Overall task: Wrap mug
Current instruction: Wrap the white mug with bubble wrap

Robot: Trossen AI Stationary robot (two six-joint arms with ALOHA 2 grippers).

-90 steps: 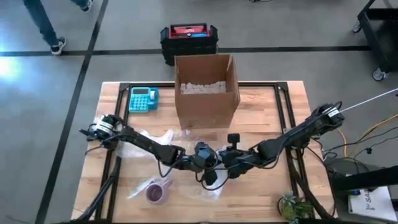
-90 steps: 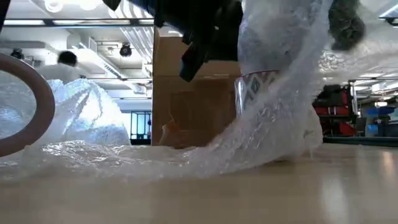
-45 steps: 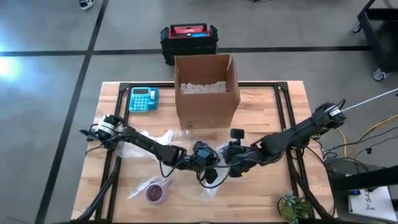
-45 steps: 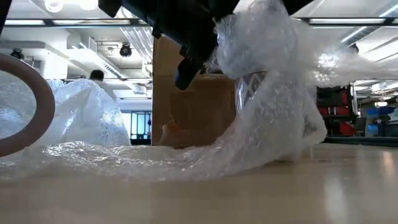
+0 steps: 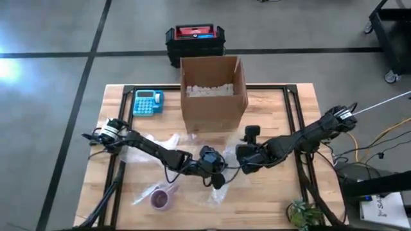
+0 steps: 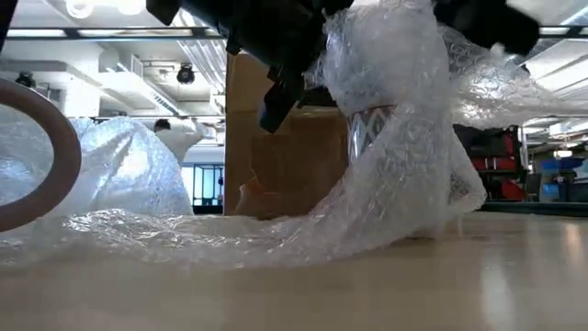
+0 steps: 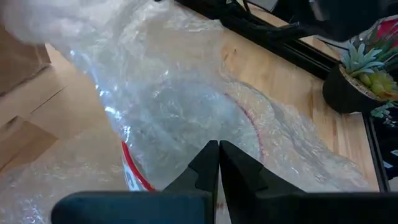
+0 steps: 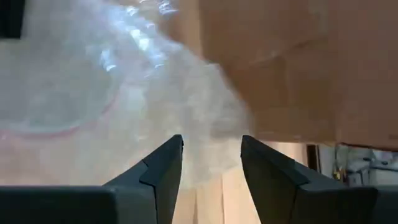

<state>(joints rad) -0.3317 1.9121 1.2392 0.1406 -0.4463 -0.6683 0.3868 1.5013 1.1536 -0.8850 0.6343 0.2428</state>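
One mug (image 6: 372, 129), swaddled in bubble wrap (image 6: 276, 221), sits mid-table before one cardboard box (image 5: 213, 93). Left gripper (image 5: 215, 174) has its fingers pinched tight on the wrap; right gripper (image 5: 239, 157) beside it stands parted, empty. One calculator (image 5: 148, 102), one small plant (image 5: 302, 212) on the wooden table (image 5: 270, 199); grey floor around

I see a light butcher-block wooden table (image 5: 270, 199) carrying an open brown cardboard box (image 5: 212, 96) of white filler, a blue calculator (image 5: 148, 102), a light-purple mug, a small potted succulent (image 5: 300, 213) and crumpled clear bubble wrap (image 5: 164, 144).
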